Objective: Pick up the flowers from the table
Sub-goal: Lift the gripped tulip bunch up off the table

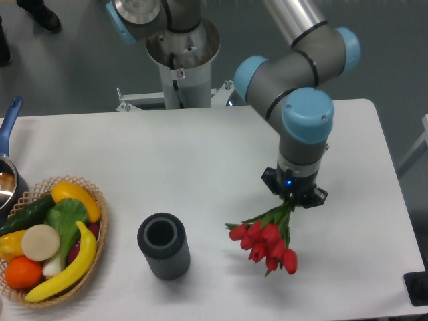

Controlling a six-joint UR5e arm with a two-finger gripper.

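One pincer [294, 198] grips the flowers [266, 241], buds hanging below-left.

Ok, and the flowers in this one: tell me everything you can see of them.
The flowers are a bunch of red tulip buds on green stems, the buds clustered together and pointing down and to the left in the picture. The stems run up into the gripper, whose jaws are shut on them near the cut ends. The bunch hangs tilted beneath the gripper over the white table, right of the dark vase; whether the buds touch the tabletop cannot be told.
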